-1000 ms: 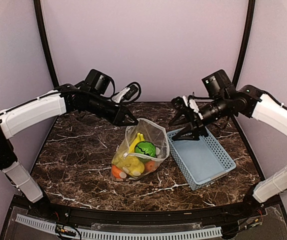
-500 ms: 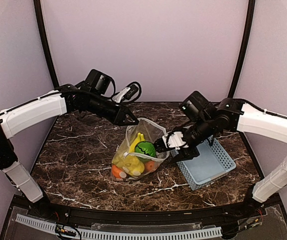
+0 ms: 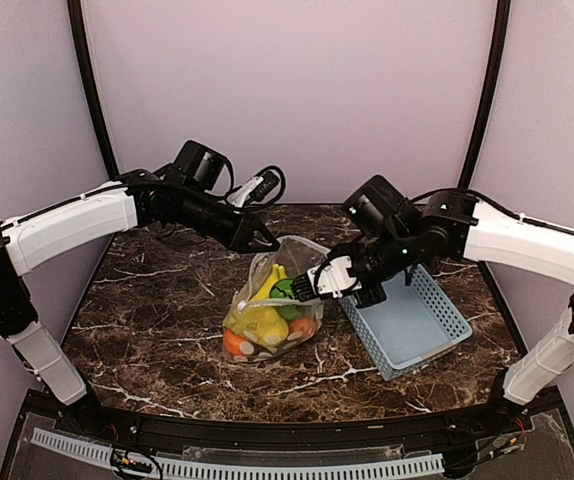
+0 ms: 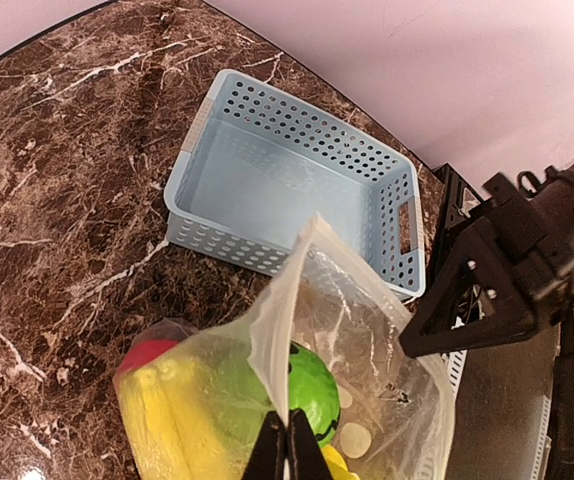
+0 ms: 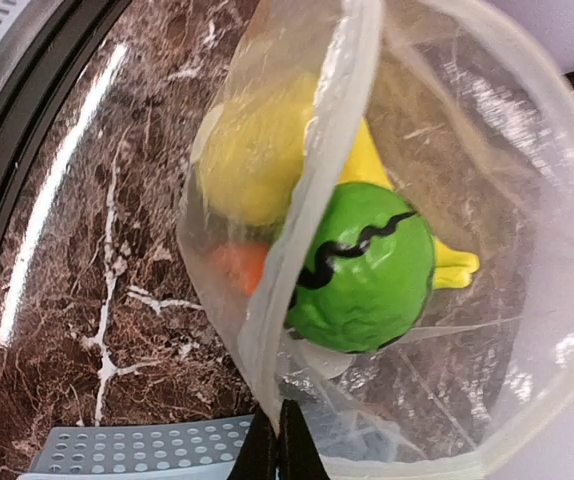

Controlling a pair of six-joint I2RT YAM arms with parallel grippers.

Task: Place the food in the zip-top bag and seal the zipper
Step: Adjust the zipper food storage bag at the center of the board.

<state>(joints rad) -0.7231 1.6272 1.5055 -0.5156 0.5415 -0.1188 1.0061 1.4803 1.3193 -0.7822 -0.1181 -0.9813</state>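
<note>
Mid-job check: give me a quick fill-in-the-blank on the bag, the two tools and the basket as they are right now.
1. The clear dotted plastic zip-top bag has its mouth ___, not sealed.
2. The left tool and the right tool are both shut on the rim of the ___.
3. The round toy at the mouth is ___ in colour.
4. The light-blue slotted plastic basket lies on the ___ arm's side.
Missing words: open; bag; green; right

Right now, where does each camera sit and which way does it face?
Top external: above and behind, looking down at the table; left arm and right arm show.
Left wrist: looks down past the left gripper at bag and basket.
Right wrist: looks over the right gripper into the bag.
Both wrist views share the green toy.
</note>
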